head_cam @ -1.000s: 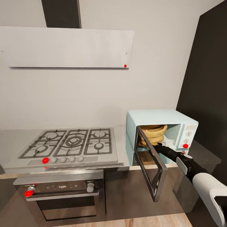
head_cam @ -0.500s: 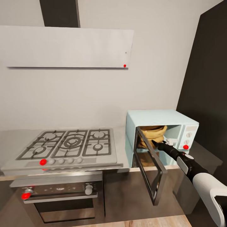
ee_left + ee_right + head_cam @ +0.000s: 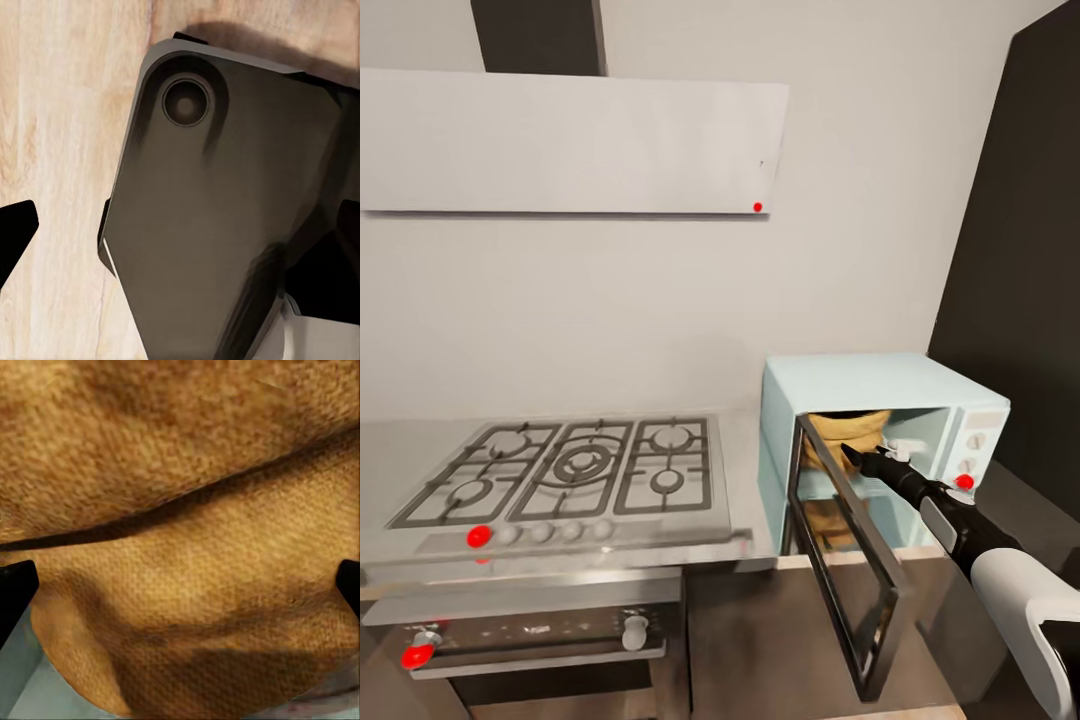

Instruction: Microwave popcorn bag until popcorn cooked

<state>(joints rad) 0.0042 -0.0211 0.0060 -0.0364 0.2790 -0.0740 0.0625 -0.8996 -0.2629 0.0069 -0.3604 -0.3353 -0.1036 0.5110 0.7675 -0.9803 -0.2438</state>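
Observation:
The pale mint-blue microwave (image 3: 860,378) stands on the countertop (image 3: 745,450) right of the hob, its dark glass door (image 3: 855,570) swung wide open toward me. The orange-tan popcorn bag (image 3: 838,428) sits inside the cavity. My right gripper (image 3: 852,456) reaches into the opening, right at the bag's front. In the right wrist view the bag's woven folds (image 3: 180,532) lie very close, with the black fingertips (image 3: 15,589) spread far apart at either side, open. My left gripper (image 3: 180,232) hangs open above my own dark base and the wooden floor. No popcorn kernels are visible.
A steel gas hob (image 3: 570,470) lies left of the microwave, with an oven (image 3: 530,630) below it and a white flat hood (image 3: 570,140) above. A tall dark cabinet (image 3: 1020,250) flanks the microwave on the right. The open door juts out over the floor.
The head view has shifted, so the hob and oven sit lower in the picture. My right gripper has reached slightly further in and the bag now rests deeper in the cavity.

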